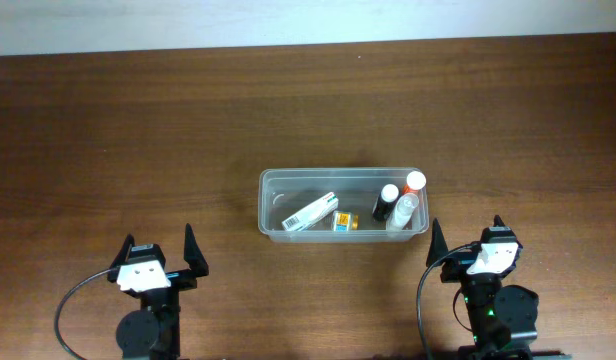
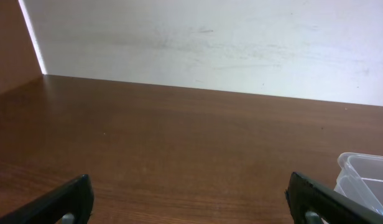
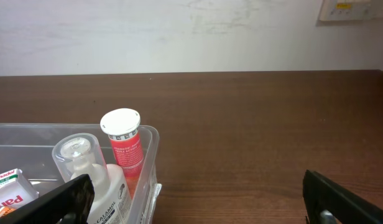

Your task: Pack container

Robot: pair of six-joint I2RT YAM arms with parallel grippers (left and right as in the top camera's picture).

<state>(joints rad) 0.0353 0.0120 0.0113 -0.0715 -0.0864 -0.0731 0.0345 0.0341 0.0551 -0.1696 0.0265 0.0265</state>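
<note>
1. My left gripper (image 1: 159, 240) sits near the counter's (image 1: 138, 120) 7 o'clock edge, its fingers spread wide apart and empty.
2. My right gripper (image 1: 467, 226) sits near 5 o'clock, also spread wide and empty.
3. The container (image 1: 288, 178) rests on the counter, just right of centre. It is at about 2 o'clock from my left gripper and 10 o'clock from my right, which is nearer to it.
4. Inside it lie a white box (image 1: 310, 211) and a small yellow box (image 1: 345, 221).
5. A black bottle (image 1: 386, 203), a red tube (image 1: 412, 186) and a clear-capped bottle (image 1: 404, 212) are grouped at its 3 o'clock end.
</note>
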